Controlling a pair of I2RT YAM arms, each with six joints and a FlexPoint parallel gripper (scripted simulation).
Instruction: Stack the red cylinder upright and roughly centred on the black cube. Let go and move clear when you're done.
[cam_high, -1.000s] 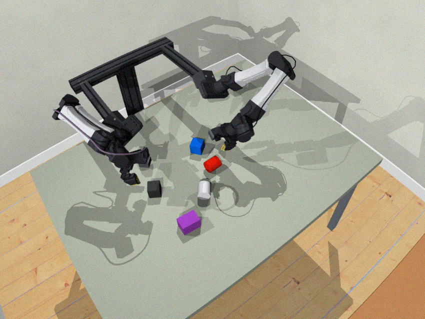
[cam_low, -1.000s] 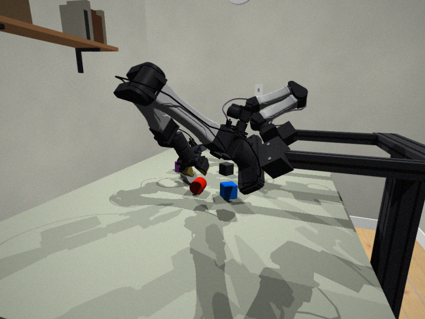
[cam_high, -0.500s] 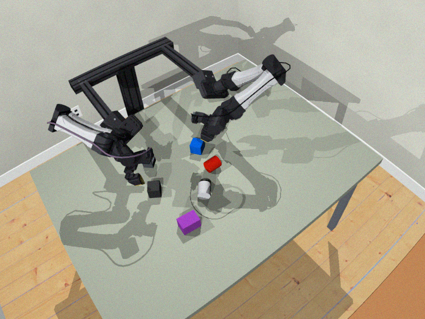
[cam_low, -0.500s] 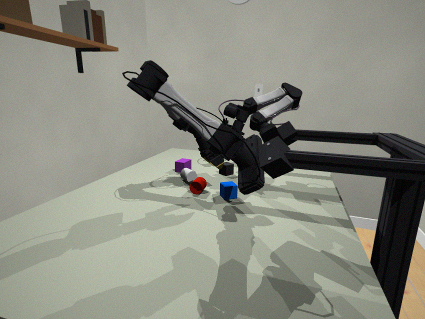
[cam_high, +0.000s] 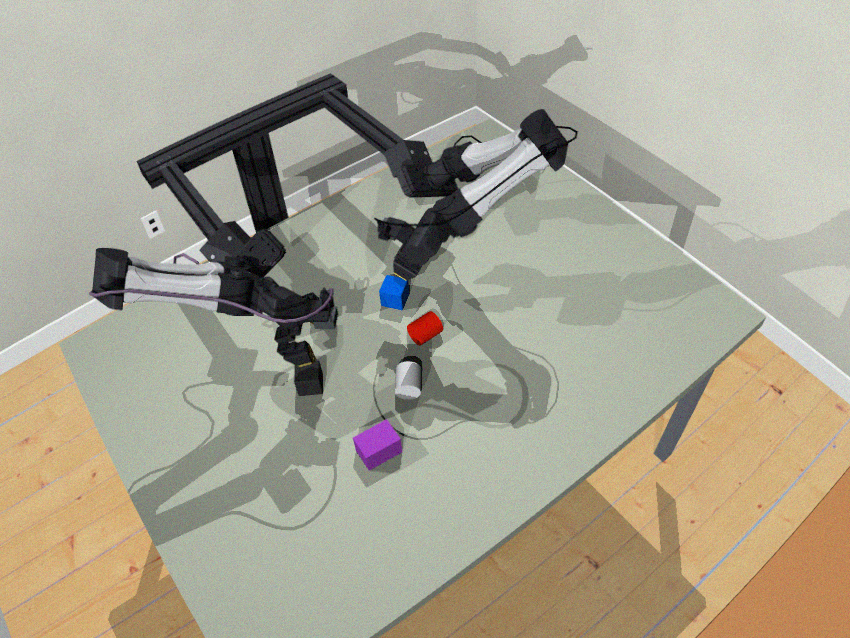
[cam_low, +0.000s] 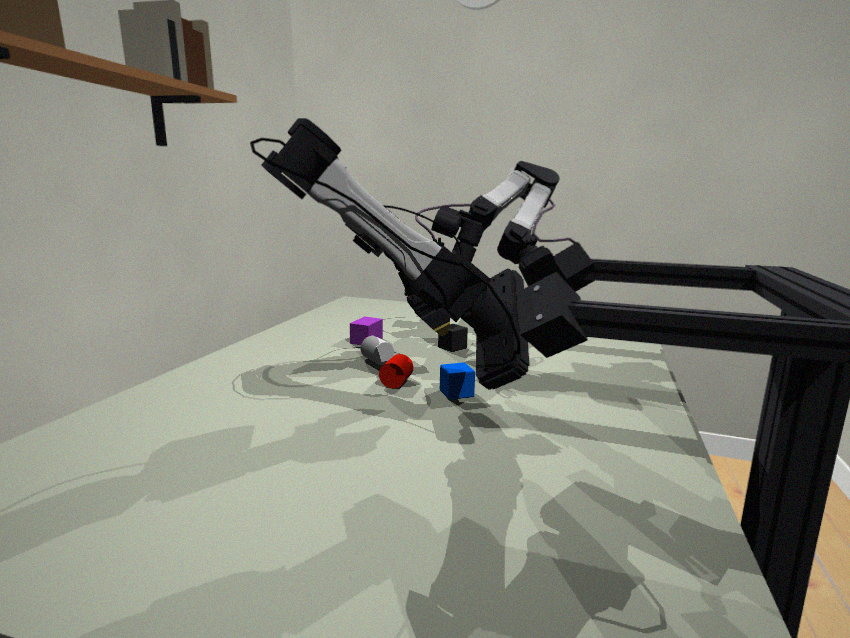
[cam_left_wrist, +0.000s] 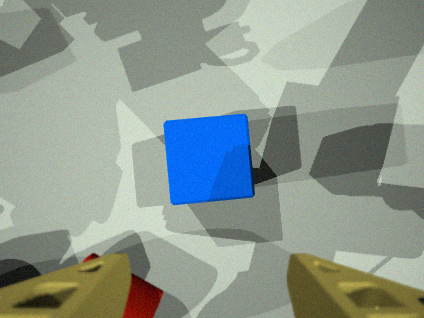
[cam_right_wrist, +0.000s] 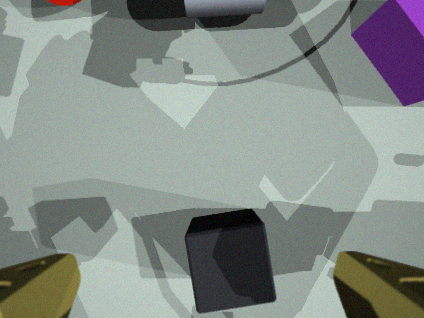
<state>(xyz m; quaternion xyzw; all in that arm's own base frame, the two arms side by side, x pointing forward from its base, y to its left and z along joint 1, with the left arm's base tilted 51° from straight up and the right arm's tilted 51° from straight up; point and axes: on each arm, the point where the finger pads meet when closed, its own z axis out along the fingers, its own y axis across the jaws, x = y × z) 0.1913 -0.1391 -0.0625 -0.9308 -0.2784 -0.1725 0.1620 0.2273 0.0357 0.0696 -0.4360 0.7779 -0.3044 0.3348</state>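
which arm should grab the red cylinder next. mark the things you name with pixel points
Left, probably: the left end effector (cam_high: 400, 276) (cam_low: 442, 328) (cam_left_wrist: 209, 265) is open and nearer the red cylinder (cam_high: 424, 327) (cam_low: 396, 371) (cam_left_wrist: 144, 298) (cam_right_wrist: 65, 1); the right end effector (cam_high: 305, 362) (cam_right_wrist: 207, 264) is over by the black cube (cam_high: 308, 379) (cam_low: 453, 338) (cam_right_wrist: 231, 267).
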